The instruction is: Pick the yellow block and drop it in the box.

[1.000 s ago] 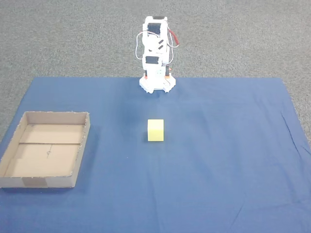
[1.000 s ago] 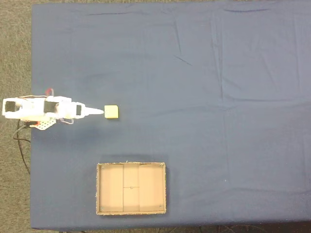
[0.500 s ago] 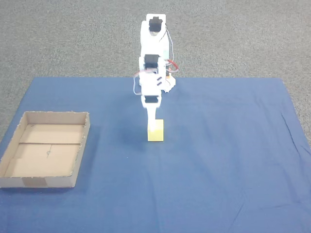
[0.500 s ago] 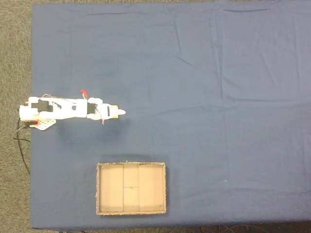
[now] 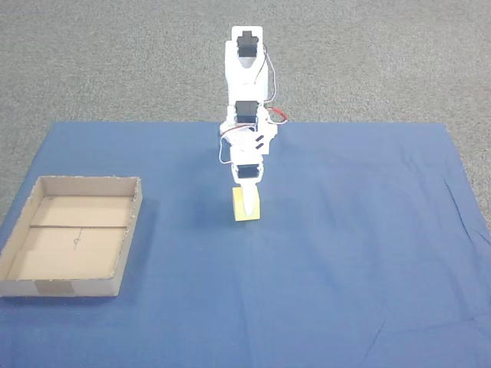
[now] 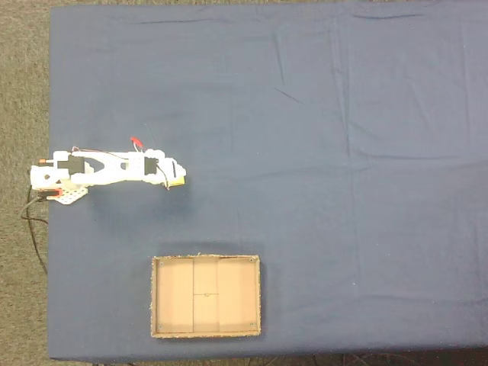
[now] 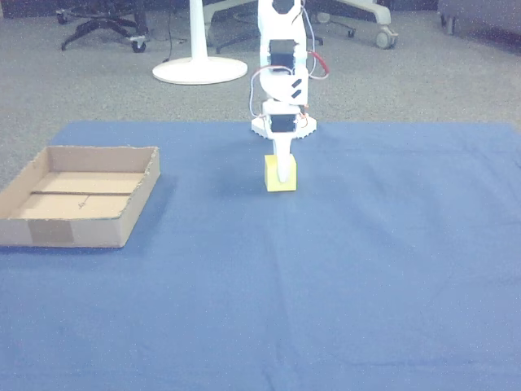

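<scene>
The yellow block (image 5: 238, 215) (image 7: 270, 183) sits on the blue cloth, a short way in front of the arm's base. My gripper (image 5: 247, 201) (image 7: 282, 173) points straight down at it, and a white finger (image 7: 283, 167) covers the middle of the block's near face. From above, the gripper (image 6: 175, 178) hides most of the block (image 6: 181, 181), leaving a yellow edge showing. The jaws stand about half open and are closing. The box (image 5: 61, 287) (image 6: 236, 297) (image 7: 81, 232), a shallow brown cardboard tray, lies apart from the block, at the left in the other view, with nothing in it.
A blue cloth (image 5: 345, 253) covers the work area, with grey carpet around it. The arm's base (image 6: 53, 179) stands at the cloth's edge. A white pedestal foot (image 7: 199, 69) and chair legs stand on the floor behind.
The arm has unfolded from its tucked pose, reached out over the block and tipped the gripper downward onto it. Block and box have not moved.
</scene>
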Motion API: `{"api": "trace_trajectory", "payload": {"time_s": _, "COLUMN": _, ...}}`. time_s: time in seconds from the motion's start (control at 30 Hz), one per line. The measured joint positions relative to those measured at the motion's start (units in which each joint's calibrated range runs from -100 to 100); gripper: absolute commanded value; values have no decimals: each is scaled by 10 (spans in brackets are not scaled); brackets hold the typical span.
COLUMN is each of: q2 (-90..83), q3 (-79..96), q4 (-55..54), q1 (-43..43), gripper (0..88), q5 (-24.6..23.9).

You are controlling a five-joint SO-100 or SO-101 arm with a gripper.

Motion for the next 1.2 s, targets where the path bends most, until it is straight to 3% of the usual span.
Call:
{"api": "trace_trajectory", "payload": {"time_s": 0.27, "q2": -16, "q3": 10, "q4": -19, "q1": 11, "gripper": 180, "q5": -1}}
{"api": "trace_trajectory", "payload": {"time_s": 0.4, "q2": -116, "q3": 12, "q4": -30, "q1": 41, "gripper": 179, "q5": 0}}
{"api": "trace_trajectory", "payload": {"time_s": 0.53, "q2": -261, "q3": 11, "q4": -79, "q1": 110, "gripper": 178, "q5": 4}}
{"api": "trace_trajectory", "payload": {"time_s": 0.67, "q2": -290, "q3": -30, "q4": -199, "q1": 241, "gripper": 184, "q5": 3}}
{"api": "trace_trajectory", "payload": {"time_s": 0.77, "q2": -194, "q3": -148, "q4": -206, "q1": 316, "gripper": 183, "q5": 4}}
{"api": "trace_trajectory", "payload": {"time_s": 0.93, "q2": 87, "q3": -504, "q4": -76, "q1": 372, "gripper": 178, "q5": 13}}
{"api": "trace_trajectory", "payload": {"time_s": 1.2, "q2": 323, "q3": -647, "q4": 43, "q1": 380, "gripper": 168, "q5": 58}}
